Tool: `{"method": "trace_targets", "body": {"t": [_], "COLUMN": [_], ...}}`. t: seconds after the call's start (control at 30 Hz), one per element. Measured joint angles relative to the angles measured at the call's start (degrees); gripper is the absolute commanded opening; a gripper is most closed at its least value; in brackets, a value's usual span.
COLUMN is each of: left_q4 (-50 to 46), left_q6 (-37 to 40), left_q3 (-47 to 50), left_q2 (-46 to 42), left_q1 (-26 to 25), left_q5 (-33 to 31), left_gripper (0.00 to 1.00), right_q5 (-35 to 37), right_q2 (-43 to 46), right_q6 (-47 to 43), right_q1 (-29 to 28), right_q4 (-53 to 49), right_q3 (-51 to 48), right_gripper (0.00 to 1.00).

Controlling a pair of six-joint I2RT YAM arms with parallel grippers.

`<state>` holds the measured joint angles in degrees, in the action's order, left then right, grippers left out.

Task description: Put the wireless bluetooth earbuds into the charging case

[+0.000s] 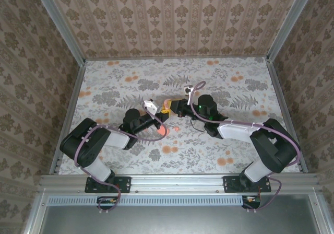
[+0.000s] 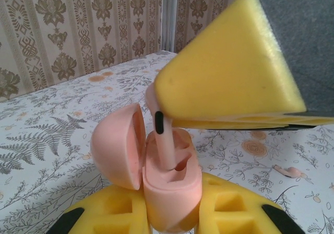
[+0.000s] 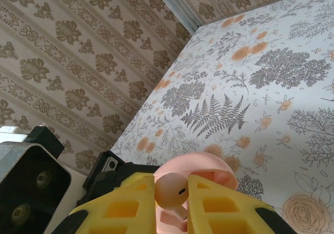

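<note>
The charging case (image 2: 169, 189) stands upright with its lid (image 2: 117, 145) swung open to the left. My left gripper (image 2: 168, 215) is shut on its body between yellow fingers (image 2: 107, 210). One of the wireless bluetooth earbuds (image 2: 163, 140) has its stem down in a socket of the case. My right gripper (image 3: 171, 193) is shut on its head (image 3: 170, 188), with the case's lid (image 3: 206, 167) just beyond. In the left wrist view the right gripper's yellow finger (image 2: 229, 72) hangs over the case. The other earbud (image 2: 288, 170) lies on the cloth to the right. From above, both grippers (image 1: 160, 117) (image 1: 169, 108) meet at mid-table.
A flower-printed cloth (image 1: 235, 93) covers the table, and patterned walls with metal posts (image 1: 281, 33) close it in. A reddish round patch (image 1: 162, 131) lies just in front of the grippers. Both arms (image 1: 99, 140) (image 1: 250, 135) reach inward from the near edge.
</note>
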<state>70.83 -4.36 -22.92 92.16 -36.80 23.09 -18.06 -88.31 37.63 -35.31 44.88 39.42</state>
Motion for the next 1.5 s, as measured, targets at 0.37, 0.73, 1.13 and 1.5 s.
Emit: {"method": "trace_targets", "body": {"t": [0.37, 0.73, 1.13, 1.5], "left_q4": [0.0, 0.02, -0.28, -1.09], "left_q6": [0.0, 0.0, 0.0, -0.02], "left_q3": [0.0, 0.0, -0.02, -0.02], "left_q2": [-0.02, -1.16, -1.42, -1.9], "left_q1": [0.0, 0.0, 0.0, 0.0], "left_q5": [-0.24, -0.22, -0.26, -0.42], "left_gripper": [0.1, 0.1, 0.1, 0.09], "right_q5": [0.66, 0.7, 0.68, 0.7], "right_q2": [1.81, 1.79, 1.68, 1.68], "right_q6": [-1.49, -1.64, -2.12, -2.95], "right_q1": [0.0, -0.04, -0.31, -0.48], "right_q4": [-0.44, -0.72, -1.49, -1.79], "right_q3": [-0.66, -0.66, -0.66, -0.57], "right_gripper": [0.17, 0.17, 0.23, 0.28]}}
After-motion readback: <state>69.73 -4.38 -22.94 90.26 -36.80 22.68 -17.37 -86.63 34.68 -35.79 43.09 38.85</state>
